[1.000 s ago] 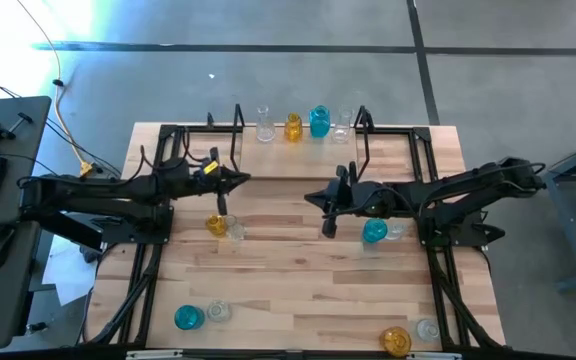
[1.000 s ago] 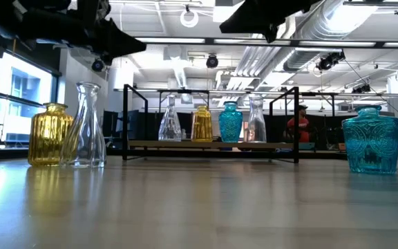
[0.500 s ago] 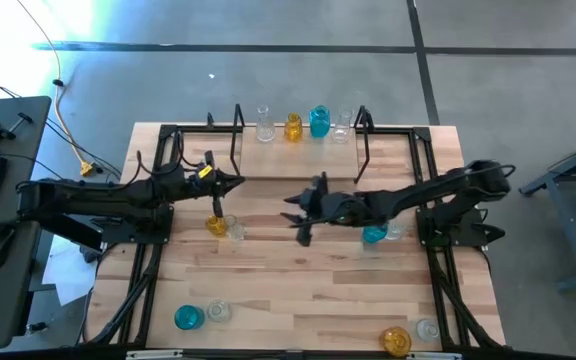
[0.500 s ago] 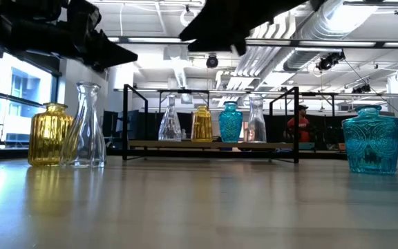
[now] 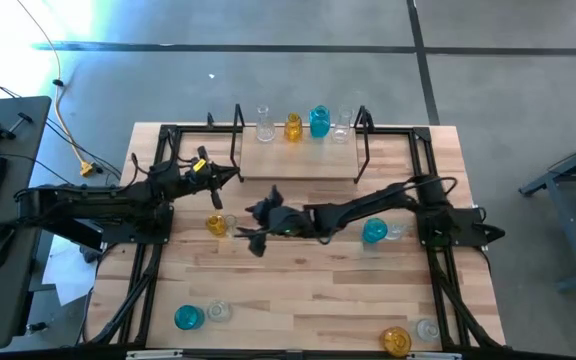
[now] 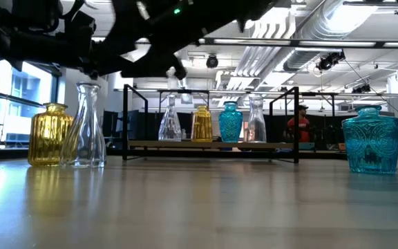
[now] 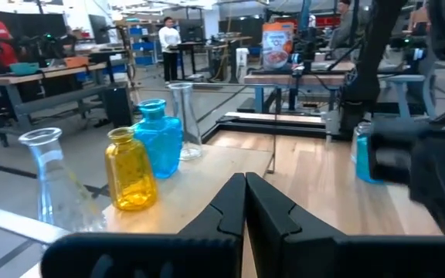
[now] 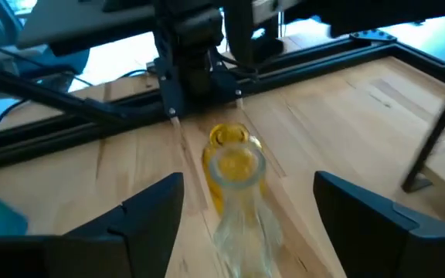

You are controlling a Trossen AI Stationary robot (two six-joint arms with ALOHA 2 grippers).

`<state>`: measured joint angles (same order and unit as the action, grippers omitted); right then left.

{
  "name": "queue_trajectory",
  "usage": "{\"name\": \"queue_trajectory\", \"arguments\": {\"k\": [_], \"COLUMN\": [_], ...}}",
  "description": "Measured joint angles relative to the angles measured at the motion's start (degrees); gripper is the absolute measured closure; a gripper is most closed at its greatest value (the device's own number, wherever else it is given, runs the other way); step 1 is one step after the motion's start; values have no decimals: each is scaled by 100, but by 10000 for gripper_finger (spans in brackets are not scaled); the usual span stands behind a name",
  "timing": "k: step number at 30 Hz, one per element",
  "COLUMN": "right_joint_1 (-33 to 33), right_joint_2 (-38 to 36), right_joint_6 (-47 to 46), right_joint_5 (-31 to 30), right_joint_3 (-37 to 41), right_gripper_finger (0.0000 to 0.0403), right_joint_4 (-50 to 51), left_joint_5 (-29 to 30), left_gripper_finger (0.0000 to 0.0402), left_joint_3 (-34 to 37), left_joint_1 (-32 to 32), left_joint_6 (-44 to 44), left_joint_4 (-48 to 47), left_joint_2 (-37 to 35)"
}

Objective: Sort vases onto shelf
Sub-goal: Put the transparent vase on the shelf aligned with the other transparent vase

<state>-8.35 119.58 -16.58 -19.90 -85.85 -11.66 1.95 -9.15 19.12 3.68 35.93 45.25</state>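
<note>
Four vases, clear (image 5: 265, 126), amber (image 5: 293, 128), teal (image 5: 319, 122) and clear (image 5: 343, 125), stand on the shelf (image 5: 298, 162) at the table's far edge. An amber vase (image 5: 215, 224) and a tall clear vase (image 5: 236, 229) stand upright on the table left of centre. My right gripper (image 5: 255, 228) is stretched across to them and open. Its fingers (image 8: 157, 202) stand wide on either side of the clear vase (image 8: 238, 201), just short of it, with the amber one (image 8: 226, 143) behind. My left gripper (image 5: 234, 174) hovers shut beside the shelf's left end.
A teal vase (image 5: 374, 232) and a clear one (image 5: 396, 230) stand under my right arm. At the near edge are a teal (image 5: 187, 318) and clear (image 5: 218, 311) pair on the left, and an amber (image 5: 396, 342) and clear (image 5: 428, 328) pair on the right. Bare wood lies mid-table.
My right gripper has swept from the table's middle toward its left edge, sinking as it went, and has opened wide in front of the clear vase. My left gripper has drawn back a little toward the left edge. No vase has moved.
</note>
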Motion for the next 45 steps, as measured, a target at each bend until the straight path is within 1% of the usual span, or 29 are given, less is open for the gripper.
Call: {"name": "queue_trajectory", "arguments": {"k": [5, 8, 16, 18, 20, 22, 26, 35, 37, 39, 41, 45], "right_joint_1": [28, 47, 139, 142, 157, 166, 171, 168, 168, 168, 163, 199], "right_joint_2": [651, 895, 1030, 1097, 1209, 1345, 1396, 1393, 1343, 1213, 985, 481], "right_joint_6": [37, 38, 114, 155, 142, 174, 224, 400, 494, 632, 794, 1131], "right_joint_5": [82, 97, 94, 249, 527, 570, 361, 363, 335, 167, -152, -1112], "right_joint_3": [-654, -902, -974, -974, -975, -974, -969, -970, -968, -964, -963, -971], "right_gripper_finger": [123, 123, 125, 132, 142, 154, 192, 322, 324, 324, 324, 324], "right_joint_4": [26, 18, -11, -90, -242, -430, -497, -670, -614, -498, -262, 411], "left_joint_5": [-1, -1, 3, 5, 8, 20, 21, 77, 337, 601, 678, 773], "left_gripper_finger": [401, 401, 401, 401, 401, 401, 401, 401, 401, 401, 401, 401], "left_joint_3": [0, 0, 0, 0, 0, 0, 0, -2, -2, -7, -7, -7], "left_joint_1": [108, 117, 117, 117, 117, 117, 117, 117, 117, 117, 117, 117], "left_joint_6": [11, 90, 107, 109, 109, 143, 151, 85, -88, -142, -150, -153], "left_joint_4": [-3, -6, 0, 1, 4, 12, 23, 1, -20, -48, -157, -394], "left_joint_2": [0, 0, 0, 0, 0, 0, -21, -151, -215, -318, -472, -842]}}
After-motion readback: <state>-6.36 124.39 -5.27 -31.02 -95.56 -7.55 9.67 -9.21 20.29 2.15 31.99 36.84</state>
